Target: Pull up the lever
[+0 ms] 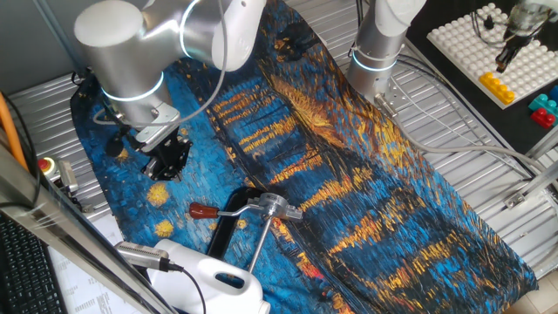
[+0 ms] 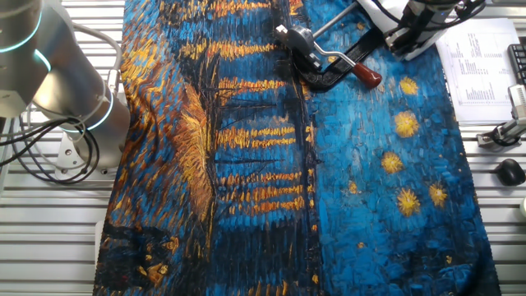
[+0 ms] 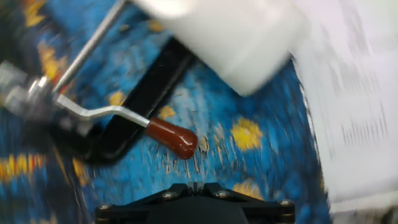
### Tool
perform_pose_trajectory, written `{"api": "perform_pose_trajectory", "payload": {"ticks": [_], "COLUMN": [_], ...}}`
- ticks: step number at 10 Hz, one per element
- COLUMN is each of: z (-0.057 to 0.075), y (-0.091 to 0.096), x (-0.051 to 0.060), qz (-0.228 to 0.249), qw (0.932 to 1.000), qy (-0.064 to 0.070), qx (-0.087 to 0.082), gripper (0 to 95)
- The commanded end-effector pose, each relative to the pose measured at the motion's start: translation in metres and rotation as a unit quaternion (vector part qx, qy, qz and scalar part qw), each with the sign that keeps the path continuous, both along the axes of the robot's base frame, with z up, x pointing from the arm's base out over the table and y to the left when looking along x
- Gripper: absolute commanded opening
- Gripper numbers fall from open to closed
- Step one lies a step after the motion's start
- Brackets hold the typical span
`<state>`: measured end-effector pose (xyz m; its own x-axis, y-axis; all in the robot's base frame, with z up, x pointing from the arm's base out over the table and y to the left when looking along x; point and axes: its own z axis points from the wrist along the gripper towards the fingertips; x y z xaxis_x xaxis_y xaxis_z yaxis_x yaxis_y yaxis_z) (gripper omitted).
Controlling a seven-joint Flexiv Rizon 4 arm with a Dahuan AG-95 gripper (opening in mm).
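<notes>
Your black two-finger gripper (image 1: 168,160) hangs above the blue-and-gold painted cloth (image 1: 366,201), near but well clear of the short silver lever with the dark-red knob (image 1: 203,210). Lever lies low, knob close to the cloth, joined to the silver pivot hub (image 1: 272,206) over a flat black bar (image 1: 228,222). Jaw gap: none, jaws are shut. Wrist cam faces the knob, prob. lining up a grasp.

A robotics lab, by the look of it: grey robot arms (image 1: 131,52) bolted over a slatted metal bench (image 1: 488,174), loose cables (image 2: 49,152), a toy-brick board (image 1: 484,44), printed sheets (image 2: 485,62), perhaps a keyboard (image 1: 22,262) at the edge.
</notes>
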<state>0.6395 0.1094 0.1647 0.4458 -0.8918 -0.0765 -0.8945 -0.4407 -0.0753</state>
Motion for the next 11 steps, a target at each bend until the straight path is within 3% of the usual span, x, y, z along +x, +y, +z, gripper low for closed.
{"api": "perform_pose_trajectory", "payload": {"ticks": [1,10,11], "z": [0.0005,-0.0054,-0.0054], "y": [-0.0003,-0.0015,-0.0015], "x": [-0.001,-0.0088,-0.0088], "qz": [0.014,0.056,0.067], "qw": [0.9999,0.9983,0.9975], "qy": [0.004,0.015,0.024], "qx": [0.0,0.005,0.005], "gripper": [0.0,0.0,0.0]}}
